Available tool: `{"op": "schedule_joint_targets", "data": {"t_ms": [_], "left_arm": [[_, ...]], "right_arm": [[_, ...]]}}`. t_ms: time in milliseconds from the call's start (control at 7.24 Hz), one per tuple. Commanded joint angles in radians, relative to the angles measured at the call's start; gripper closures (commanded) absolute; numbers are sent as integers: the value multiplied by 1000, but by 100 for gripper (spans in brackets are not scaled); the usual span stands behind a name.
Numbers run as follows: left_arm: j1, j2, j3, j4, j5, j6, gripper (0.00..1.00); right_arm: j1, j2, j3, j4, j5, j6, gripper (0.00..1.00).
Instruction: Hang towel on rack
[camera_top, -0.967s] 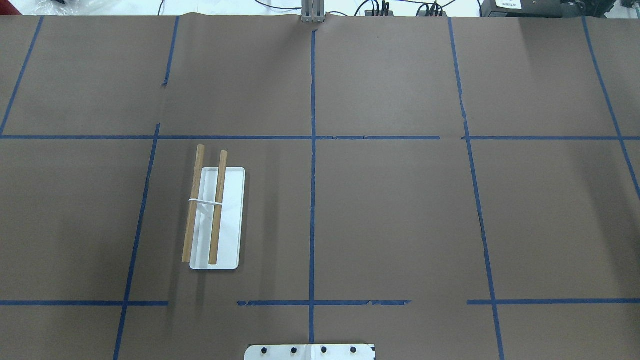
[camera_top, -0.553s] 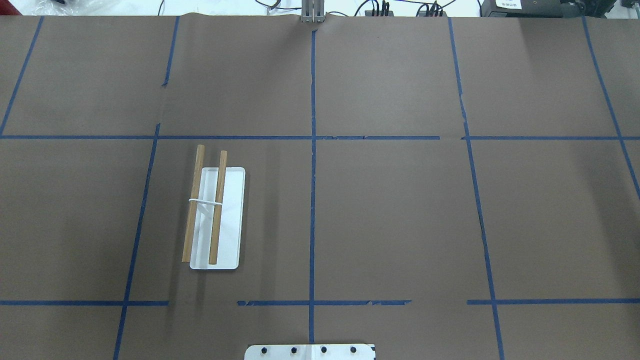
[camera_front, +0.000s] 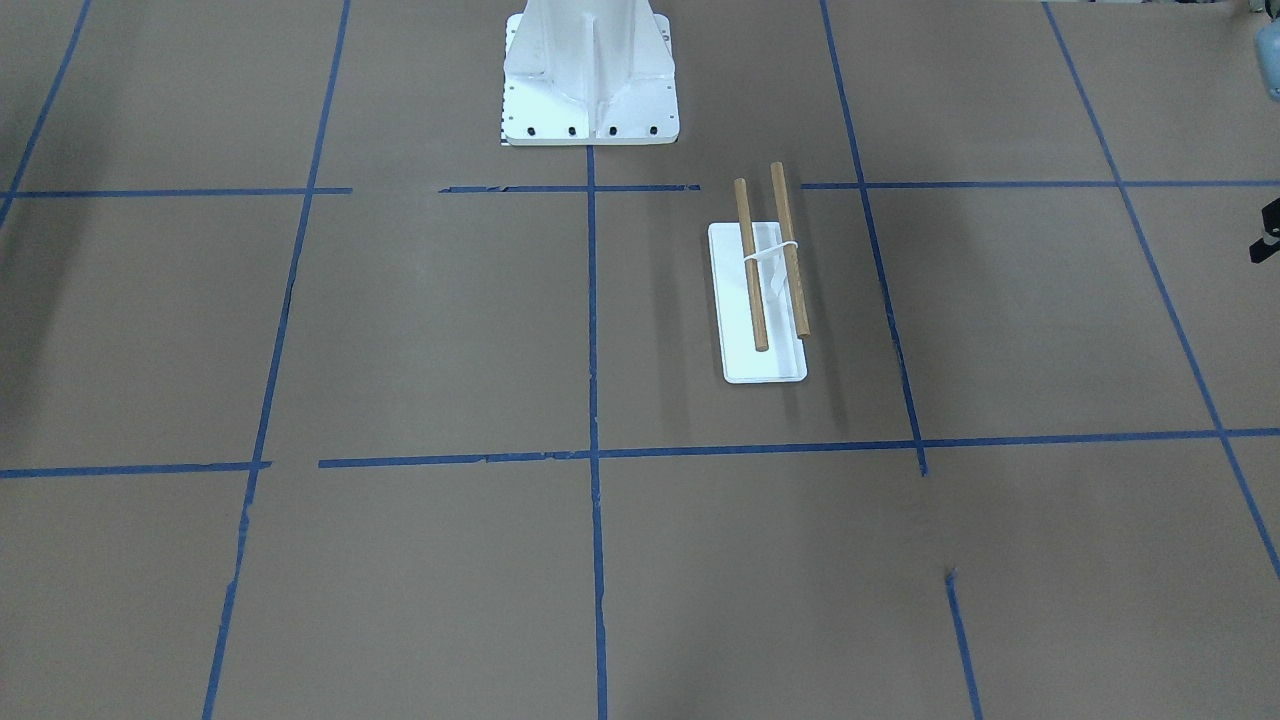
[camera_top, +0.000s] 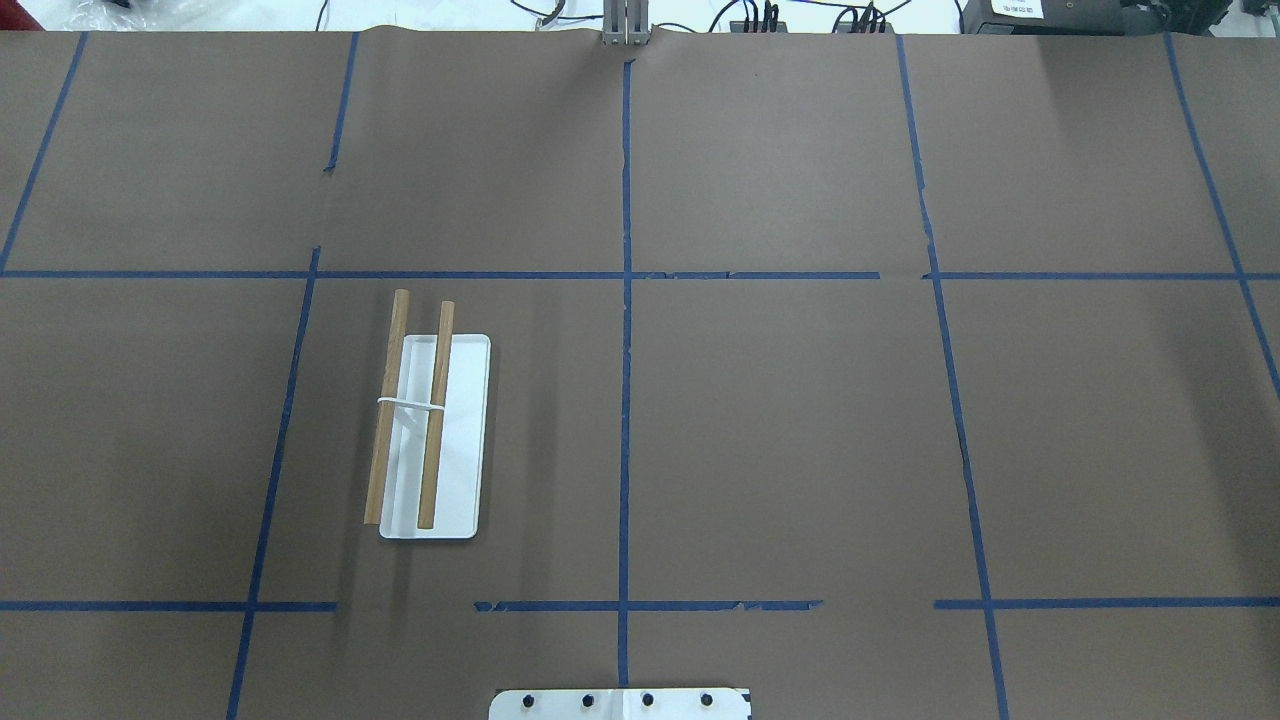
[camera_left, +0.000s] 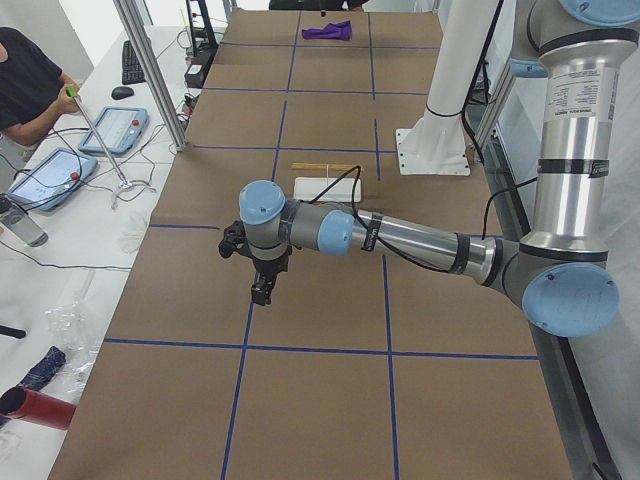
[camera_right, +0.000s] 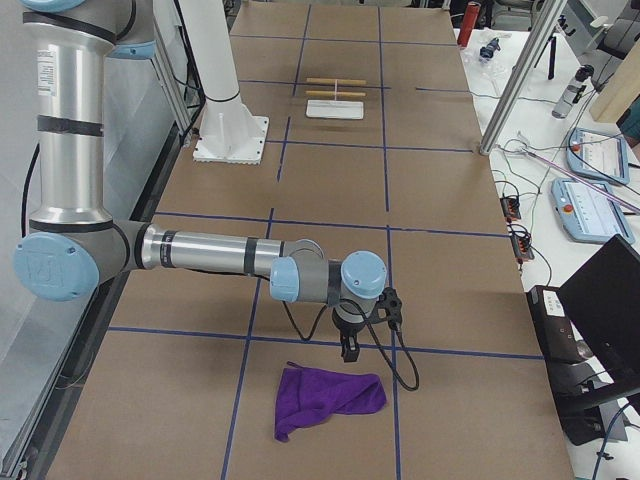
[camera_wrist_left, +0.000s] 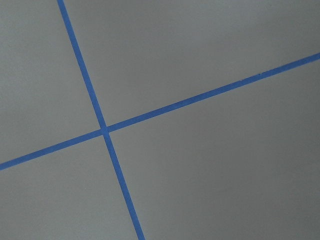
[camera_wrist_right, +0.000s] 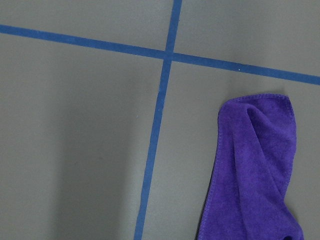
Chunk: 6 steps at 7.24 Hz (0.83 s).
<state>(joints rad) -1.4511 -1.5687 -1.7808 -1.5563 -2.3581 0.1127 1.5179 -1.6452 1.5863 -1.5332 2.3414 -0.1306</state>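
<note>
The rack (camera_top: 462, 440) stands on the table's left half, with a white base and two wooden dowels (camera_top: 436, 415); it also shows in the front view (camera_front: 738, 300) and small in both side views (camera_left: 312, 187) (camera_right: 335, 108). The purple towel (camera_right: 330, 398) lies crumpled on the brown table at the robot's far right, also in the right wrist view (camera_wrist_right: 255, 170). My right gripper (camera_right: 350, 350) hangs just above and beside the towel. My left gripper (camera_left: 262, 292) hangs over bare table far to the left. I cannot tell whether either is open or shut.
The white robot pedestal (camera_front: 590, 75) stands at the table's near middle edge. Blue tape lines (camera_top: 625, 300) grid the brown table. An operator (camera_left: 25, 85) and tablets (camera_left: 115, 130) are beside the table's far edge, with a metal post (camera_left: 150, 70).
</note>
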Motion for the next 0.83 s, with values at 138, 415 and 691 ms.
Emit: {"op": "schedule_joint_targets", "data": {"t_ms": [138, 415, 691], "left_arm": [[0, 10, 3, -5, -50, -11, 0], [0, 12, 1, -8, -49, -11, 0], [0, 12, -2, -11, -50, -11, 0]], "right_arm": [[-2, 1, 1, 30, 7, 5, 0], [-10, 16, -26, 38, 1, 12, 0], [-62, 112, -177, 105, -4, 75, 1]]}}
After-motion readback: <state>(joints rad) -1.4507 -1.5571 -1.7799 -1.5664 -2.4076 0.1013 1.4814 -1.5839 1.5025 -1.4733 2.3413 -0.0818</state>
